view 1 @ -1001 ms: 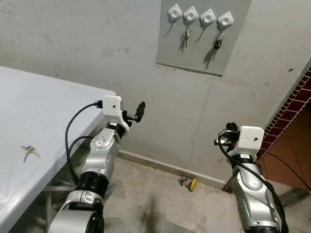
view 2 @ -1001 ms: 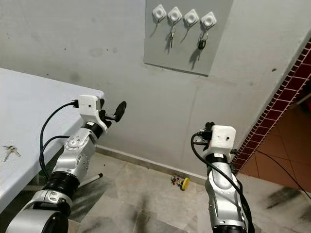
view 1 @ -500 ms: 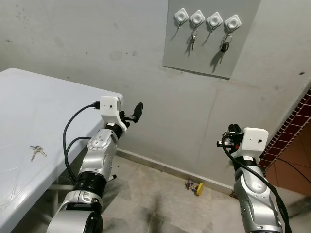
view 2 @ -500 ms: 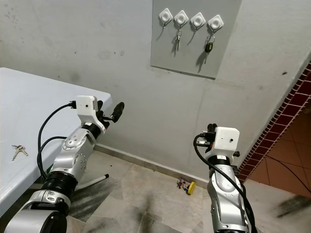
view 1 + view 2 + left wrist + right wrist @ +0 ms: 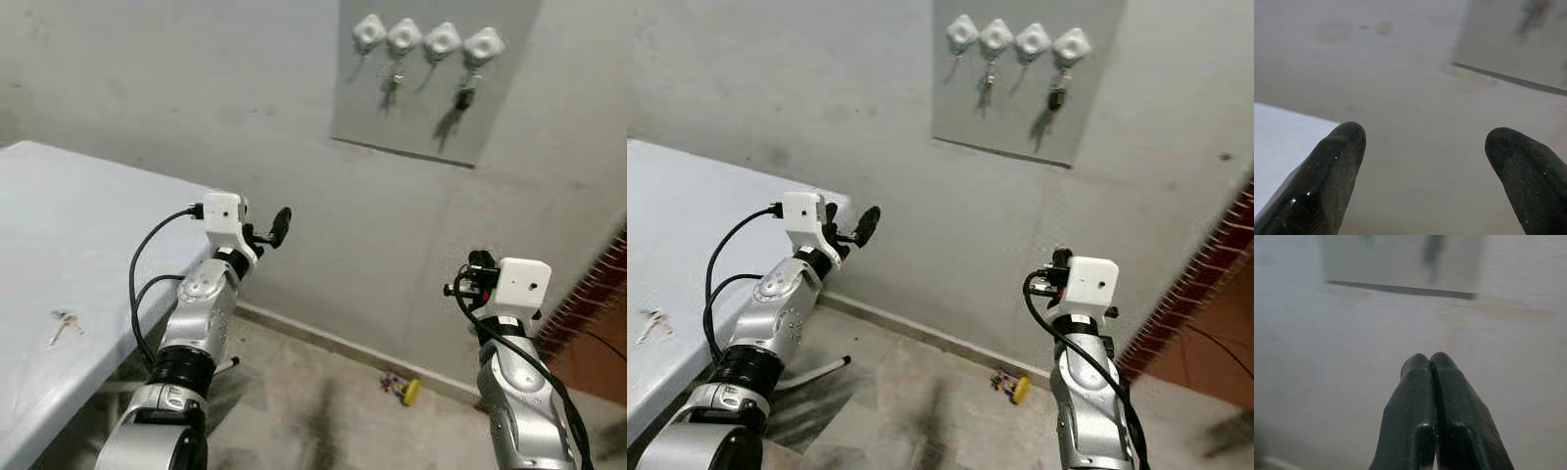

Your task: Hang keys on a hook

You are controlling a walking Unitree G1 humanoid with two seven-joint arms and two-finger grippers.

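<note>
A bunch of keys (image 5: pixel 63 321) lay flat on the white table (image 5: pixel 88 235) at the robot's left, well apart from both grippers. The picture was blurred, so details of the keys could not be made out.

High on the grey wall hung a grey board (image 5: pixel 431 78) with 4 white hooks (image 5: pixel 426 39) in a row. The 2nd hook from the left carried a key (image 5: pixel 392 83), and the 4th carried a dark fob (image 5: pixel 463 95). The 1st and 3rd hooks looked bare.

The left gripper (image 5: pixel 1422 147) was raised beside the table's corner, pointing toward the wall, its 2 fingers (image 5: pixel 1327 176) spread wide apart with nothing between them. The right gripper (image 5: pixel 1429 363) was held up lower on the robot's right, facing the wall below the board, fingers pressed together and holding nothing.

On the tiled floor (image 5: pixel 323 411), near the base of the wall, lay a small yellow object (image 5: pixel 404 389).
</note>
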